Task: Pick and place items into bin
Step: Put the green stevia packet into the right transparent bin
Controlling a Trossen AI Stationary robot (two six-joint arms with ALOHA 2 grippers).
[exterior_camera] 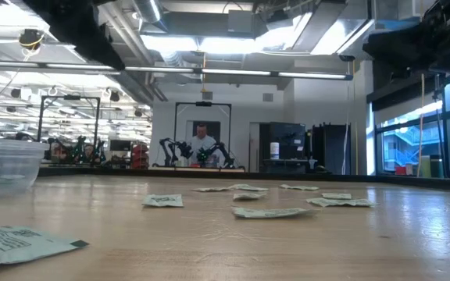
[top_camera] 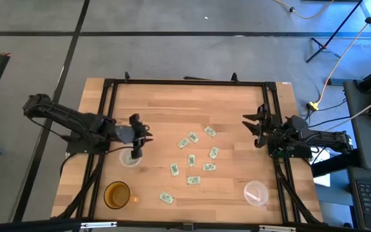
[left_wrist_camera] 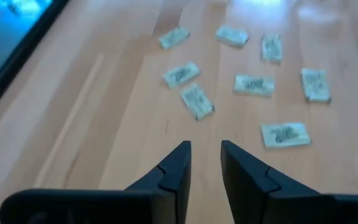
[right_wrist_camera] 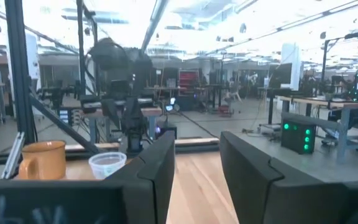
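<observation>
1. Clear cup (top_camera: 130,158), the landmark, taken here to be the bin. A packet can be made out in it from above.
2. Left gripper (top_camera: 136,145), just beside the clear cup. In its wrist view (left_wrist_camera: 205,146) the fingers stand slightly apart with nothing between them. This suggests the step in hand is the moment between a drop and the next pick.
3. Amber mug (top_camera: 116,194), just beside the clear cup, toward the table's (top_camera: 147,109) front edge. It is not part of the task.
4. Packets (top_camera: 191,161), about eight of them lying flat and loose, from near the clear cup outward toward the table's middle. The closest one (top_camera: 174,169) is the likely next target. Picking it calls for a swing away from the cup, a descent until the fingers straddle the packet, then a close.
5. Second clear cup (top_camera: 256,193), well apart from the first, across the packets.
6. Right gripper (top_camera: 257,125), farthest from the clear cup, waiting at the table's edge with its fingers apart and empty.
7. Both arms show in the low view. The print on the packets is unreadable.
</observation>
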